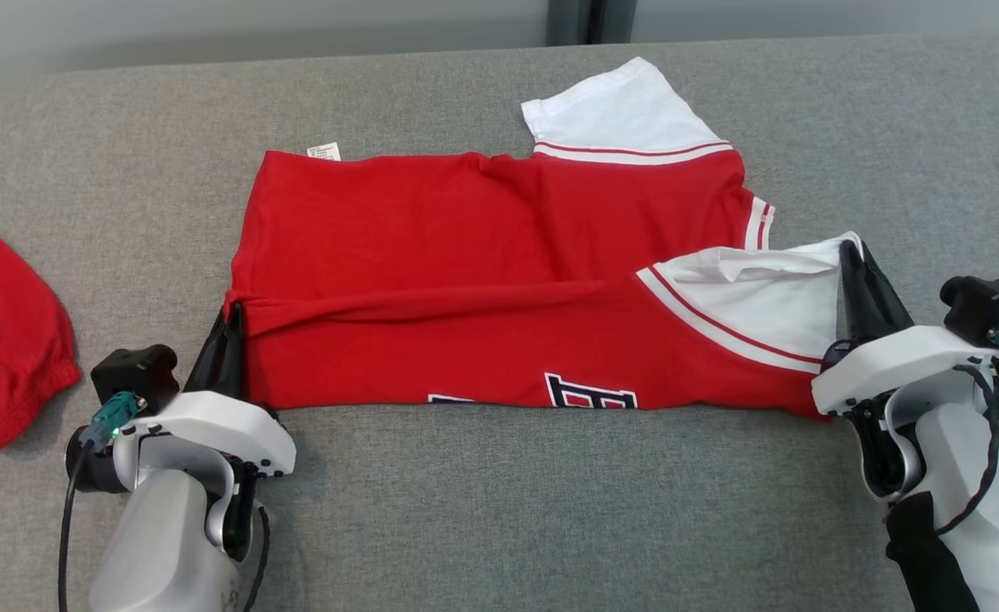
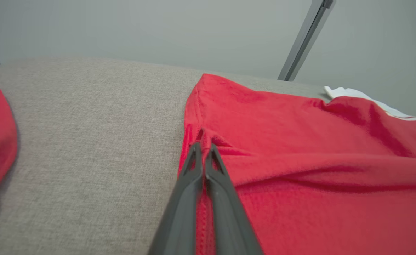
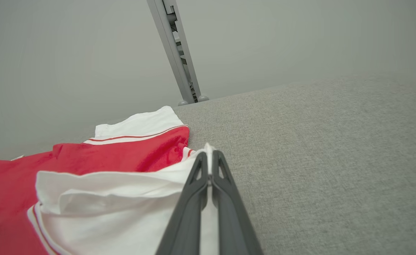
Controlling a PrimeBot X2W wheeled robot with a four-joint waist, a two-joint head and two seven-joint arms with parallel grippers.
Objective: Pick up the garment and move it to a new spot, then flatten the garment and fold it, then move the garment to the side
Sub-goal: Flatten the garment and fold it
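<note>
The red short-sleeved jersey with white, stripe-trimmed sleeves (image 1: 499,280) lies mid-table on the grey woven tabletop (image 1: 499,510), and its near part appears to be doubled over. Its red hem corner is pinched in the clenched left gripper (image 1: 229,323), and a white sleeve edge is clamped in the right gripper (image 1: 854,259). The fold is probably best made if both corners are carried at equal height and pace, so that the held edge is kept taut and laid squarely. A crumpled red cloth (image 1: 2,331) is seen well apart at the left. Behind, a plain grey wall and a slanted metal post (image 3: 176,53) are seen.
</note>
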